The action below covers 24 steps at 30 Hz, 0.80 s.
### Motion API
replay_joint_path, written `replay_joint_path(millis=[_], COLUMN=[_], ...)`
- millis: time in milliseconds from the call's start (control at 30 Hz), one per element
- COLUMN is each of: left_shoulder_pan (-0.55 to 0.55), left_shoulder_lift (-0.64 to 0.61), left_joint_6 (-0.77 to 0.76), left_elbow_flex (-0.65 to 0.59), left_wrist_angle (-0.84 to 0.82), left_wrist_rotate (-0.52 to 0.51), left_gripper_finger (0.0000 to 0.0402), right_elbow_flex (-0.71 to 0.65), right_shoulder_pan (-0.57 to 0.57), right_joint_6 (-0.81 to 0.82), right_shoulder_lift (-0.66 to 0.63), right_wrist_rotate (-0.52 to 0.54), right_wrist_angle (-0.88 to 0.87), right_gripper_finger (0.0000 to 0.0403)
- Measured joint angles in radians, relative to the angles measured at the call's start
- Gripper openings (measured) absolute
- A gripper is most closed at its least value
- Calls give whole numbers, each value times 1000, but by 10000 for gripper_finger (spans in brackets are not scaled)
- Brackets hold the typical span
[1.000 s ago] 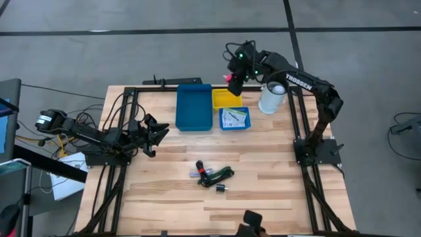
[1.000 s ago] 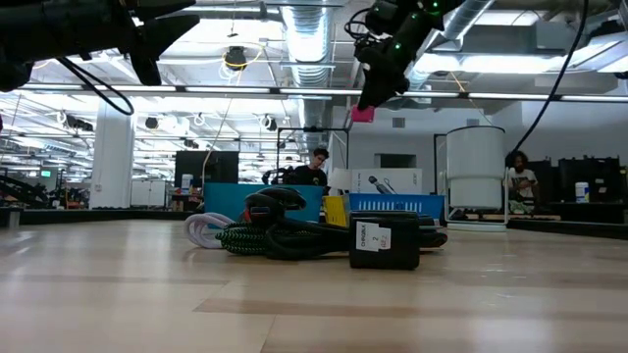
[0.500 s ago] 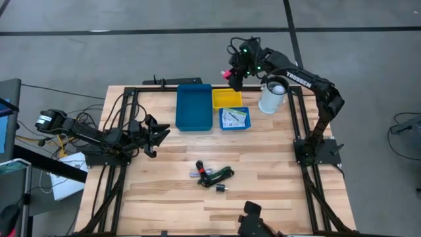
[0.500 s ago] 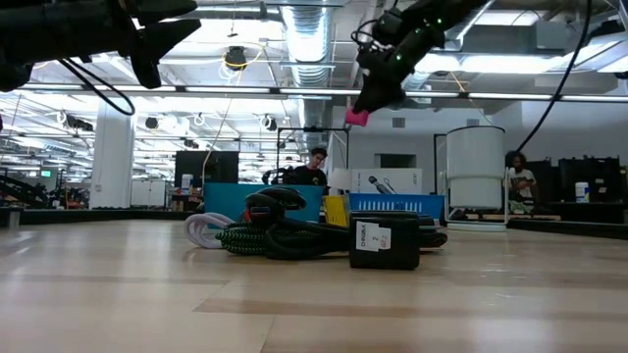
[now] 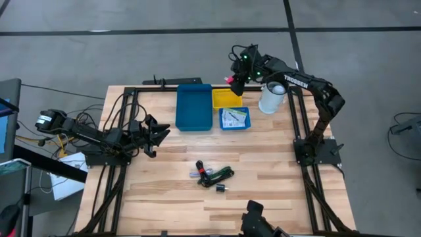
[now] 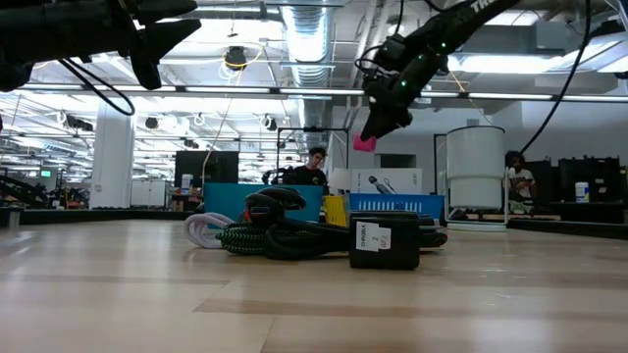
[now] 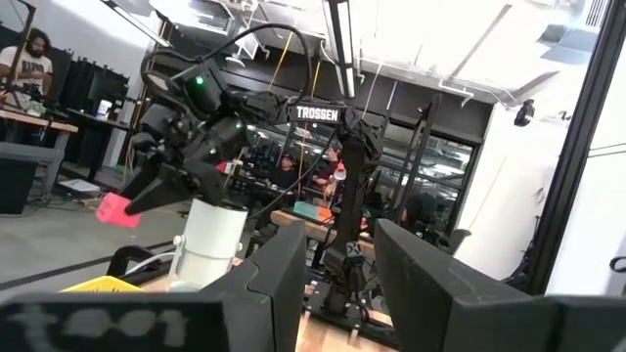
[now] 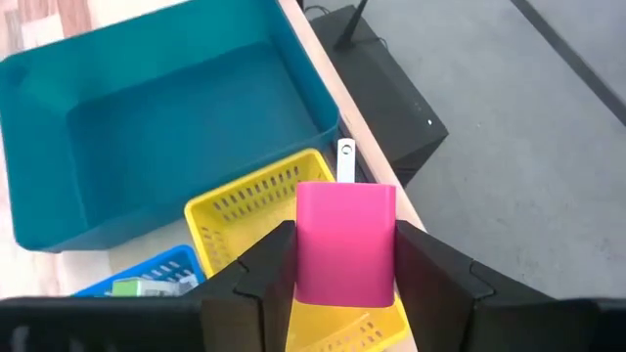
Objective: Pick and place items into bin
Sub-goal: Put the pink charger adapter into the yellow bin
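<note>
Right wrist view: right gripper [image 8: 344, 256] pinches a pink block [image 8: 344, 242] w/ both fingers, up in the air over the yellow bin [image 8: 256, 200], prob. so it can drop in. Left gripper [image 5: 156, 131] waits at table's left, fingers apart, holding nothing.

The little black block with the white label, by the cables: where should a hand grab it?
Probably from straight above, pinching the two flat side walls of the black block. It is boxy, sits squarely on the table, and its top is free. The cable bundle lies close beside it, so it is safer to pinch the sides that do not face the cables.
</note>
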Motion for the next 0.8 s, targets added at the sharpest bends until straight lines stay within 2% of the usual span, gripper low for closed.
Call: replay_joint_path(millis=[567, 800], left_shoulder_pan=[0, 0], left_shoulder_lift=[0, 0], left_joint_6=[-15, -15], left_elbow_flex=[0, 0], left_wrist_angle=[0, 0], left_wrist_rotate=[0, 0], left_gripper_finger=[112, 112], right_elbow_flex=[-183, -203], right_shoulder_pan=[10, 22], right_joint_6=[20, 29], right_shoulder_lift=[0, 19], right_wrist_rotate=[-26, -26], right_wrist_angle=[206, 242], right_gripper_finger=[142, 153])
